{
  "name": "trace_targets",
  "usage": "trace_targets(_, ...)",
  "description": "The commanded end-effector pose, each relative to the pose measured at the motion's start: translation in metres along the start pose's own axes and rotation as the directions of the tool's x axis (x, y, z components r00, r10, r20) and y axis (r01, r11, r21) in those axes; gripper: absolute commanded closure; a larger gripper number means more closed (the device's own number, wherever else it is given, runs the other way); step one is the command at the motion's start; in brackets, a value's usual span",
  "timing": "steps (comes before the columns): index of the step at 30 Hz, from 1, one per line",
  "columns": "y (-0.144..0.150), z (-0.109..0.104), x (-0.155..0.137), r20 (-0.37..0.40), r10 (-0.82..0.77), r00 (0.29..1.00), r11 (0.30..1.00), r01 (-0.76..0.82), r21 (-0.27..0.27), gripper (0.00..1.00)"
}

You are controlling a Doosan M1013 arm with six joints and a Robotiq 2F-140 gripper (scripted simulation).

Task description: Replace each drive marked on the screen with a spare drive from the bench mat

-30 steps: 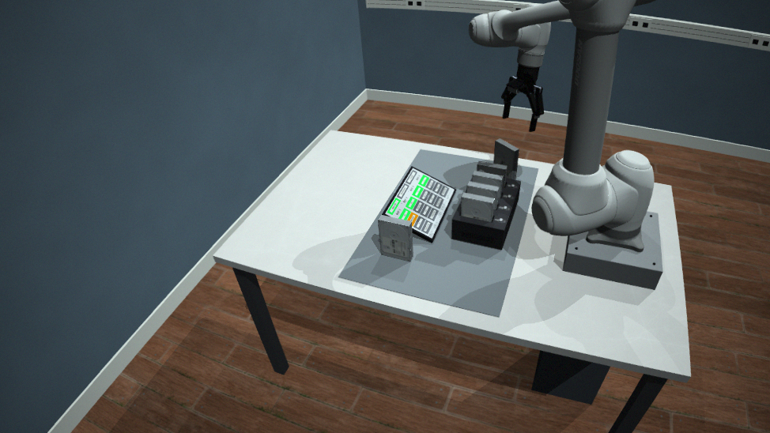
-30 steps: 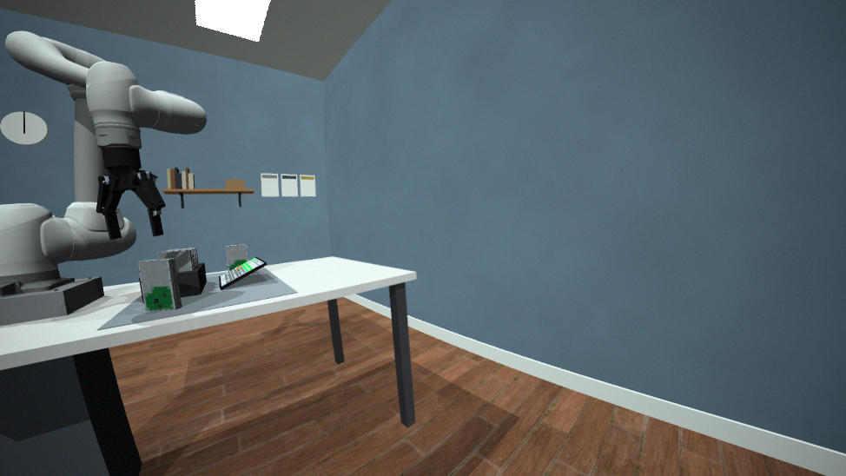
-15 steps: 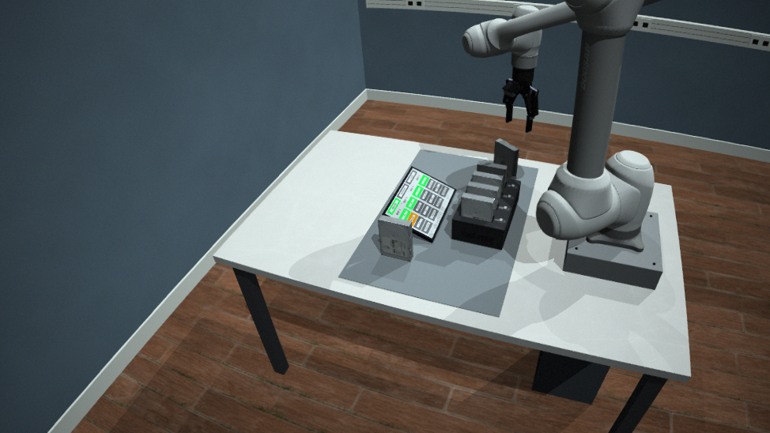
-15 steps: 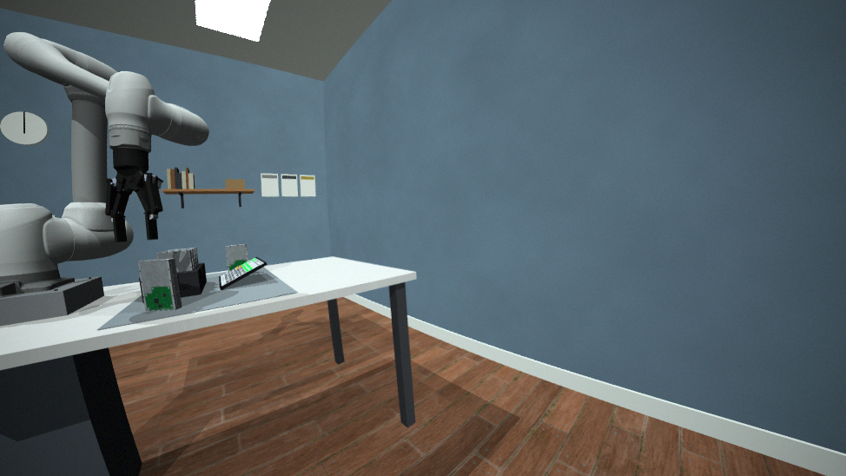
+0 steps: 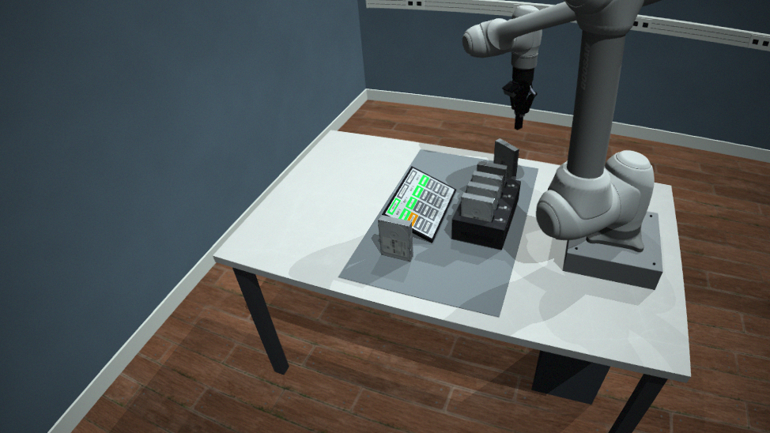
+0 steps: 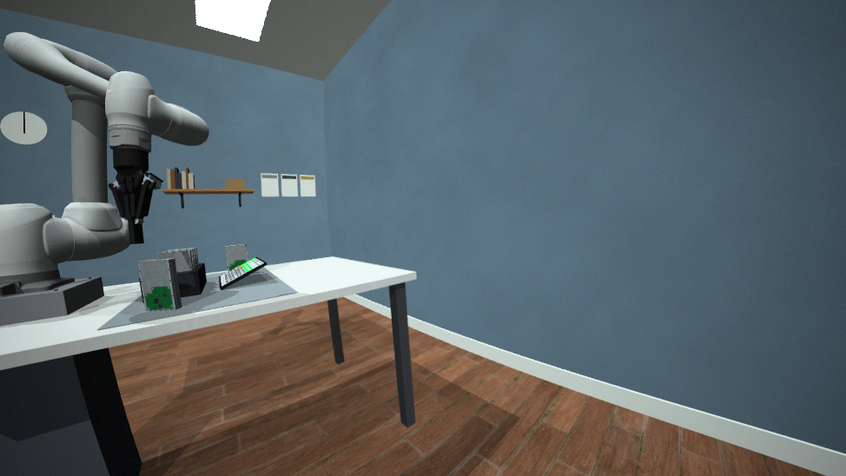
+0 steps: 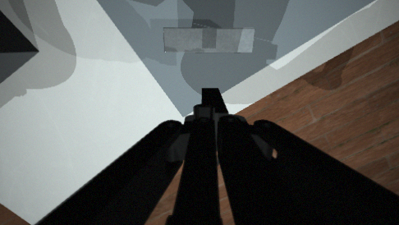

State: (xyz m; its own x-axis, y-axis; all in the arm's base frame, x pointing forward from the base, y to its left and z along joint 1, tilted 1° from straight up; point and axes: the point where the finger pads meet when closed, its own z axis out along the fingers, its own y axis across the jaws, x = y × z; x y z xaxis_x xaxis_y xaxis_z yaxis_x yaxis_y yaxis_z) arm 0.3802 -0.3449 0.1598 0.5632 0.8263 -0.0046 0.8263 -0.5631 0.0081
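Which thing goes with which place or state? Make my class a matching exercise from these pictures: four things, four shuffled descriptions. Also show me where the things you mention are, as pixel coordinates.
1. hand (image 5: pixel 518 128) (image 6: pixel 137 241) (image 7: pixel 209 101)
2. dock (image 5: pixel 476 235) (image 6: pixel 192 282)
3. screen (image 5: pixel 428 205) (image 6: pixel 238 278)
4. robot base plate (image 5: pixel 611 265) (image 6: pixel 82 291)

A. tilted, with green and orange boxes
B. directly on the white table top, beside the mat (image 5: pixel 447 285) (image 6: pixel 236 301)
C. shut, above the table
D. black, holding a row of drives (image 5: pixel 477 207)

Pairs: 1-C, 2-D, 3-A, 4-B

We note the gripper (image 5: pixel 518 122) (image 6: pixel 137 236) (image 7: pixel 209 101), fingers spread apart in both earlier sets, now drawn together with nothing between them, and the arm's wrist (image 5: pixel 525 50) (image 6: pixel 128 127) shifted, the gripper now hanging more nearly straight down than in the earliest views
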Motion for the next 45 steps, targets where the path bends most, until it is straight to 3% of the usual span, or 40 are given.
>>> trace_targets(1, 0.0, -0.001, 0.0, 0.0, 0.0, 1.0, 1.0, 0.0, -0.001, 0.9)
trace_targets(15, 0.0, -0.001, 0.0, 0.0, 0.0, 1.0, 1.0, 0.0, -0.001, 0.9)
trace_targets(19, -0.001, -0.001, 0.011, 0.0, 0.024, 1.0, 1.0, -0.024, -0.001, 0.9)
trace_targets(24, -0.015, -0.003, 0.069, -0.001, 0.146, 0.989, 0.989, -0.146, -0.001, 0.9)
trace_targets(26, -0.015, -0.003, 0.069, -0.001, 0.146, 0.989, 0.989, -0.146, -0.001, 0.9)
trace_targets(30, -0.044, -0.004, 0.139, -0.001, 0.316, 0.949, 0.949, -0.316, 0.0, 0.9)
trace_targets(41, -0.136, -0.002, 0.241, -0.002, 0.756, 0.655, 0.655, -0.756, 0.002, 0.9)
trace_targets(43, -0.136, -0.002, 0.241, -0.002, 0.756, 0.655, 0.655, -0.756, 0.002, 0.9)
trace_targets(44, -0.162, -0.001, 0.266, -0.001, 0.783, 0.622, 0.622, -0.783, 0.0, 0.9)
trace_targets(45, -0.17, -0.001, 0.272, -0.001, 0.801, 0.599, 0.599, -0.801, 0.0, 0.9)
